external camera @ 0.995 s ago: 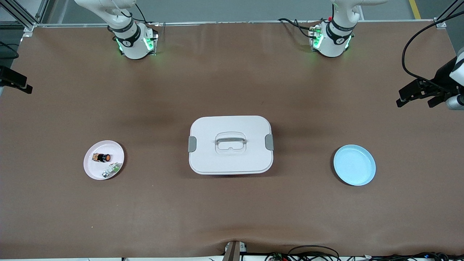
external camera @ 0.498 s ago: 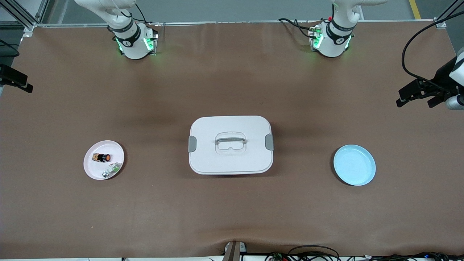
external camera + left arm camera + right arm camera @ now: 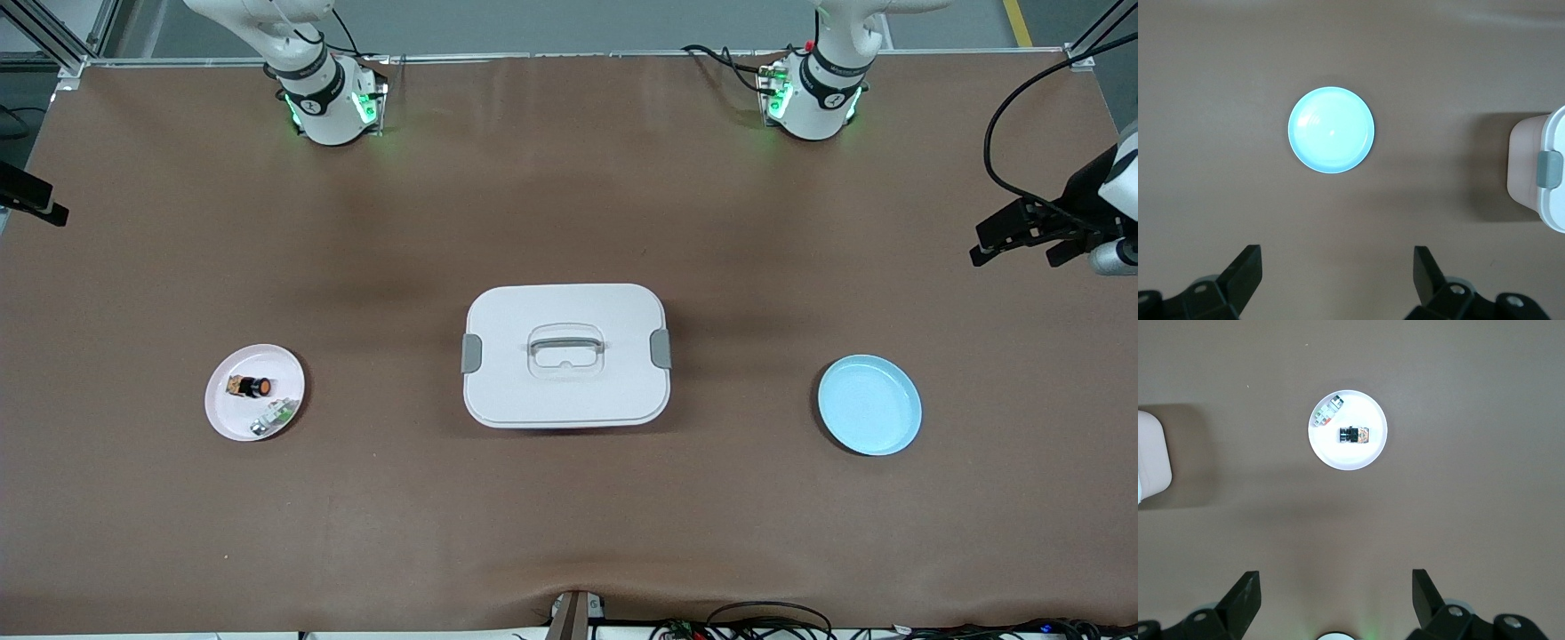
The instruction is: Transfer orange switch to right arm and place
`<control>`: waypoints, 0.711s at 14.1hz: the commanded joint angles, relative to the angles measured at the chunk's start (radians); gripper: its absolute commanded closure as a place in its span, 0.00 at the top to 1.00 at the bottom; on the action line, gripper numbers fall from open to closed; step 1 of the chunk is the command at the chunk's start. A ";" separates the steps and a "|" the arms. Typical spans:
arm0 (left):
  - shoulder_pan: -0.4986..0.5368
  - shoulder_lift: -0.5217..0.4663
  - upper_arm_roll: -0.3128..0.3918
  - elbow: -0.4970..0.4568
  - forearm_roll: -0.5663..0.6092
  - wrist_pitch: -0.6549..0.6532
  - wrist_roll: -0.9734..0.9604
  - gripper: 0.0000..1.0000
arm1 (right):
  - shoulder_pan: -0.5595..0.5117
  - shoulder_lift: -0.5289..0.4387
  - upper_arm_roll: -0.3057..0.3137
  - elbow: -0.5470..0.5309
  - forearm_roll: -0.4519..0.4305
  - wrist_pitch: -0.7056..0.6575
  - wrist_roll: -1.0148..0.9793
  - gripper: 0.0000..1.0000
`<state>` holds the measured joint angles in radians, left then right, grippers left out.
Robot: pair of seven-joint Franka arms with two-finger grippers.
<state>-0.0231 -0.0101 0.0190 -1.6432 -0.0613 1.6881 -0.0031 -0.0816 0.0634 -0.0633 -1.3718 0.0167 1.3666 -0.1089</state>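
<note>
My right hand (image 3: 31, 200) has shifted very slightly outward at the frame's left edge; my left hand (image 3: 1036, 233) rose slightly at the right edge.

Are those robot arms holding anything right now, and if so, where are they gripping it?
Nothing is held. The left gripper and right gripper are open and empty, up over bare table. The orange switch lies on the pink plate.

2 plates (image 3: 222, 418), 1 lidded white box (image 3: 566, 391), 1 orange switch (image 3: 258, 387), 1 green-white part (image 3: 274, 416), 2 arms (image 3: 311, 80)
</note>
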 commanded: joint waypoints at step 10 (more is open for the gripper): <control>0.002 0.013 -0.004 0.023 0.023 -0.004 -0.017 1.00 | -0.003 -0.028 0.007 -0.004 0.032 -0.018 0.000 1.00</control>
<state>-0.0230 -0.0084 0.0190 -1.6431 -0.0613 1.6881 -0.0032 -0.0809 0.0514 -0.0601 -1.3717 0.0307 1.3586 -0.1093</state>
